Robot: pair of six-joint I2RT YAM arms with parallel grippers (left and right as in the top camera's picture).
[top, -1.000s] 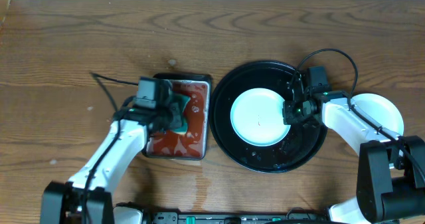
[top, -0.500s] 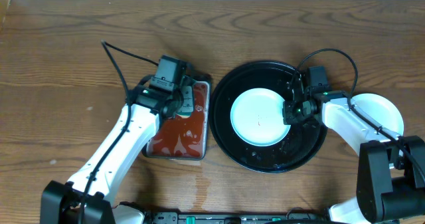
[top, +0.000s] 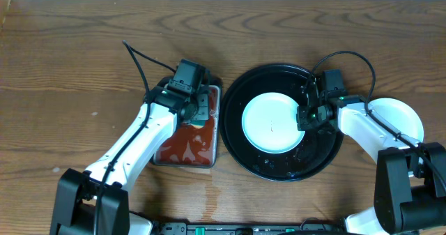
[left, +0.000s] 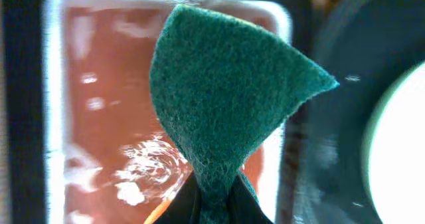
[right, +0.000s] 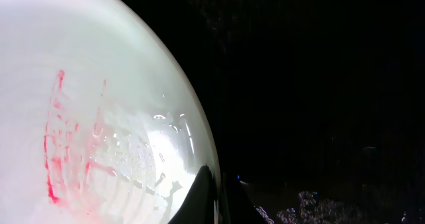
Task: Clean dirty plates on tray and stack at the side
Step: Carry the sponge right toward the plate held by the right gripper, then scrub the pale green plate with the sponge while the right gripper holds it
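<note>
A pale mint-blue plate point(top: 268, 123) lies in the middle of the large round black tray point(top: 240, 88). In the right wrist view the plate point(right: 99, 84) shows wet red smears, and the tray point(right: 319, 84) is dark beside it. My right gripper point(top: 304, 118) is shut on the plate's right rim, one finger on each side of the edge point(right: 216, 187). My left gripper point(top: 198, 108) is shut on a green sponge point(left: 226, 98) and holds it above the right part of the small tray. A white plate point(top: 401, 116) lies on the table to the right, outside the round tray.
A small rectangular black tray of reddish liquid point(top: 182, 148) stands just left of the round tray, and it also fills the left wrist view point(left: 99, 117). The liquid there is rippled. The right arm crosses over the white plate.
My left gripper has moved up and to the right with the green sponge, out of the reddish liquid toward the small tray's right edge. The right arm and the plate have not moved.
</note>
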